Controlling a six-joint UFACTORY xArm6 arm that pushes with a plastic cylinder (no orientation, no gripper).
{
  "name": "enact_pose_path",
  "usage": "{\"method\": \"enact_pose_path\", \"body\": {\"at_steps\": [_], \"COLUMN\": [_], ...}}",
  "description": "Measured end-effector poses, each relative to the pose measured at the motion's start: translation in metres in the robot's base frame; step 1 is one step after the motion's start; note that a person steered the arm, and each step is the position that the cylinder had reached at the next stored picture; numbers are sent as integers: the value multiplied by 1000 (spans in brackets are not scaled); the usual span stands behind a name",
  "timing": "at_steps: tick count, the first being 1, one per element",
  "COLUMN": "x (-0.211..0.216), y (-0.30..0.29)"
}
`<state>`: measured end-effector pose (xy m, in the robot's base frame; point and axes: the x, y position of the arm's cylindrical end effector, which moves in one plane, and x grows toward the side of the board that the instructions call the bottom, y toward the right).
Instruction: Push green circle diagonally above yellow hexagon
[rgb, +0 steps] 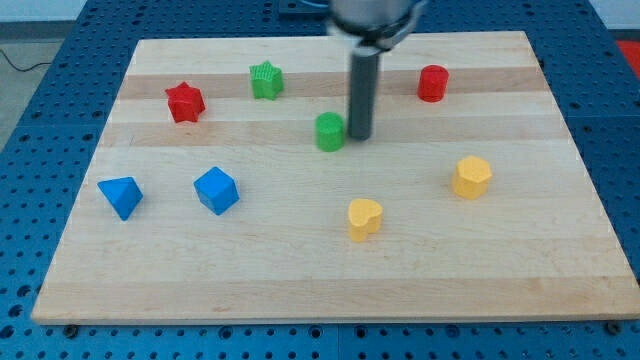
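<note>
The arm carries no claw, so nothing opens, closes or holds; it ends in a dark rod. My tip (359, 135) rests on the wooden board (300, 290), directly at the view's right side of the green circle (329, 132), apparently touching it. The yellow hexagon (471, 176) lies well apart toward the view's lower right; a yellow heart-like block (364, 218) sits below the green circle.
</note>
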<state>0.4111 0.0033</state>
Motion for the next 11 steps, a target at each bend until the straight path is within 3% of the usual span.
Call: {"method": "enact_pose_path", "body": {"at_steps": [1,2,3,5,6,7,8,9,11], "x": [42,41,8,21,21,37,29,-13,-9], "y": [-43,-107,-118,63,54,-36,-89,-77,68]}}
